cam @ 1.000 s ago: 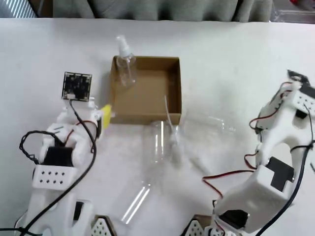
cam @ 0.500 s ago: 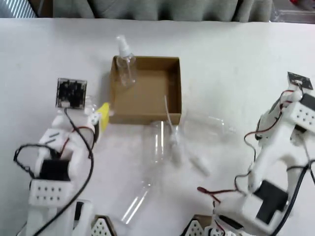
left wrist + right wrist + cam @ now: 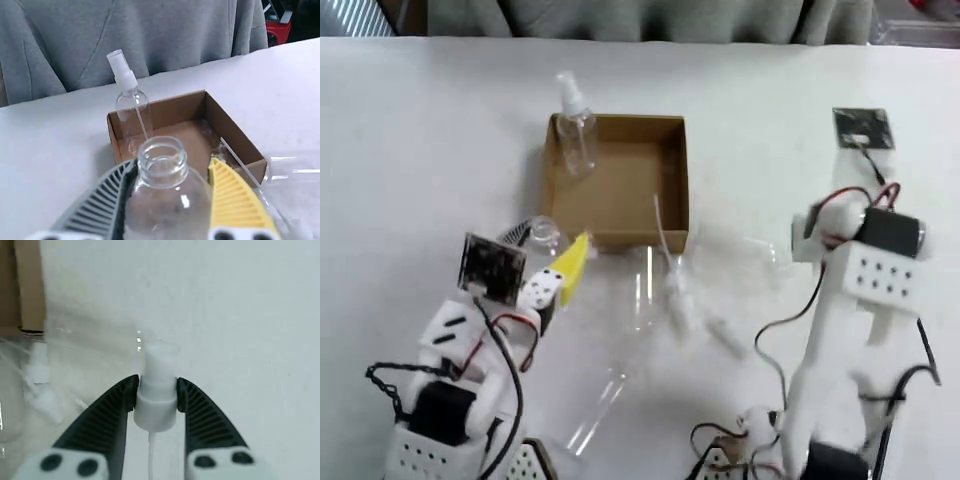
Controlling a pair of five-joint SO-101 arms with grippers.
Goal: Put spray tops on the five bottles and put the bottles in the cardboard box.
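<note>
My left pincer: clamped on open-necked bottle, upright before cardboard box, likely for capping. My right pincer: gripping spray top, right of box.

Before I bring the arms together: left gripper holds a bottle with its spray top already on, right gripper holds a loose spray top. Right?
Not quite. The left wrist view shows the bottle in the left gripper with an open, uncapped neck. The right gripper does hold a loose spray top.

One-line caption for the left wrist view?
Left gripper holds an uncapped bottle, facing the cardboard box with one capped bottle standing inside.
</note>
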